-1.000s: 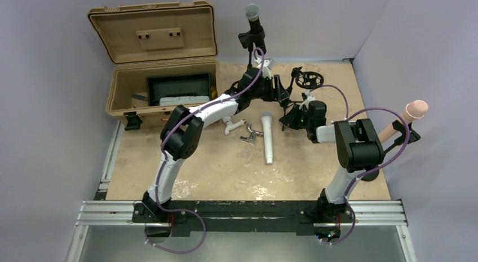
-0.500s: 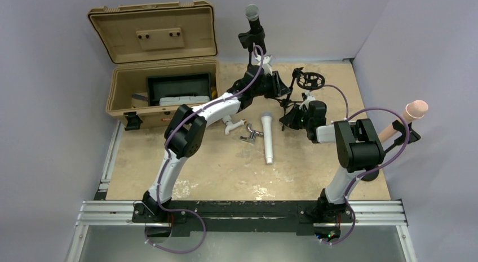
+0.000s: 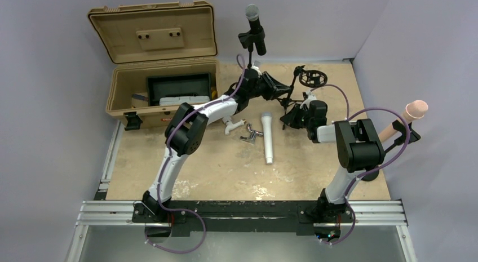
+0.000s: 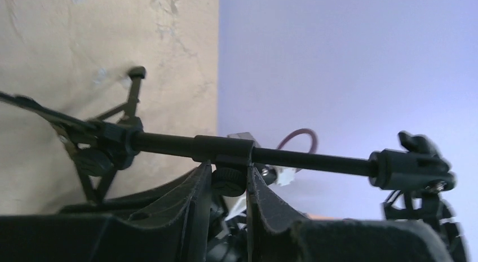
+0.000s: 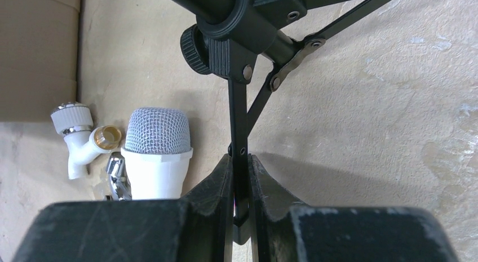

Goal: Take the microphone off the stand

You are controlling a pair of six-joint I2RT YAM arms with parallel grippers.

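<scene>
With the left gripper (image 4: 228,173) clamped on the stand pole (image 4: 169,143) and the right gripper (image 5: 239,163) pinching a tripod leg (image 5: 237,115), the white microphone already lies on the table, so a tilt can't drop it.

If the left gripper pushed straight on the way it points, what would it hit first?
The left gripper would meet the stand's pole at once; it crosses just past the clamped fingertips.
</scene>
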